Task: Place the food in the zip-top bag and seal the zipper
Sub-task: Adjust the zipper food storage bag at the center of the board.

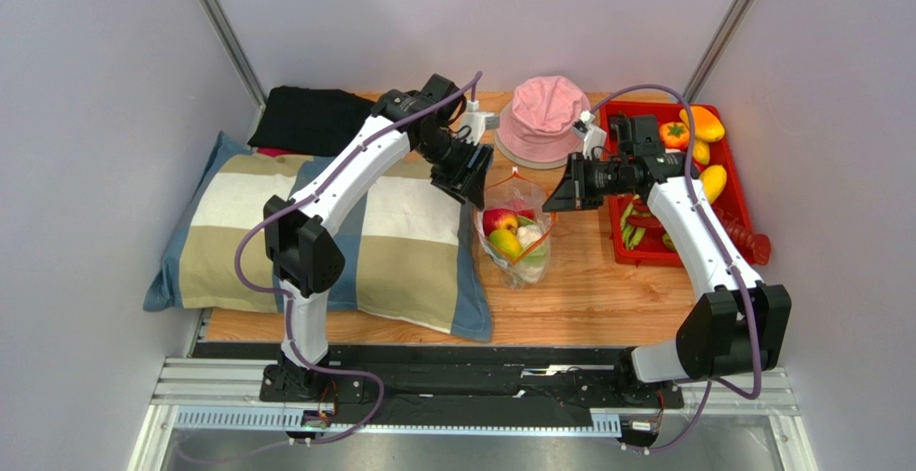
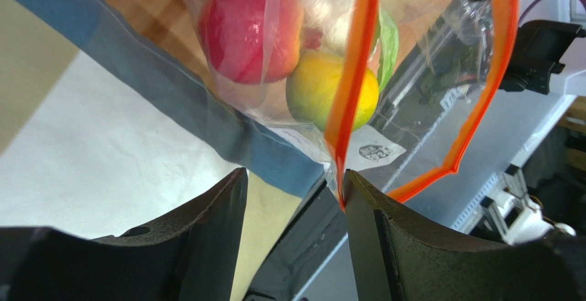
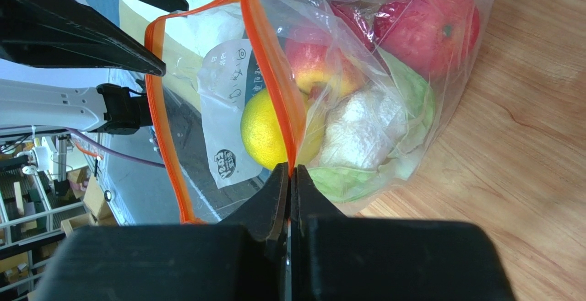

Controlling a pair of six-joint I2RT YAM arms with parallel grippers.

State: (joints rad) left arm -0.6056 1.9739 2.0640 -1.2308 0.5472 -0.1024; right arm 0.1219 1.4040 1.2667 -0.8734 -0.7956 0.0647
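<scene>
The clear, crinkly zip-top plastic bag (image 1: 518, 246) sits on the wooden table (image 1: 602, 299) between the two arms, its body sagging toward the near side and its mouth raised on the far side. Inside it show a glossy red toy apple (image 3: 426, 26), a yellow toy lemon (image 3: 265, 133), a white piece and a green leafy piece. More toy food lies in the red plastic tray (image 1: 734, 160) at the right. The thin orange-red zipper strip (image 2: 357, 54) runs from the far side to the near side, one lip at each claw, and its two lips stand well apart, so the mouth gapes. The right gripper (image 3: 290, 170) is pinched tight on the right lip, partway along it. The left gripper (image 2: 294, 175) has its fingers spread, with the left lip's middle resting against the inner face of one finger (image 2: 399, 239) but not clamped. The unheld ends lie at the far and near corners of the mouth, between the claws, and I judge the left arm best placed to close on both lips at one of them and run along the strip toward the right claw. A white sticker (image 3: 227, 109) on the bag carries dark print and a round emblem, too small and warped to read; no other writing is legible.
</scene>
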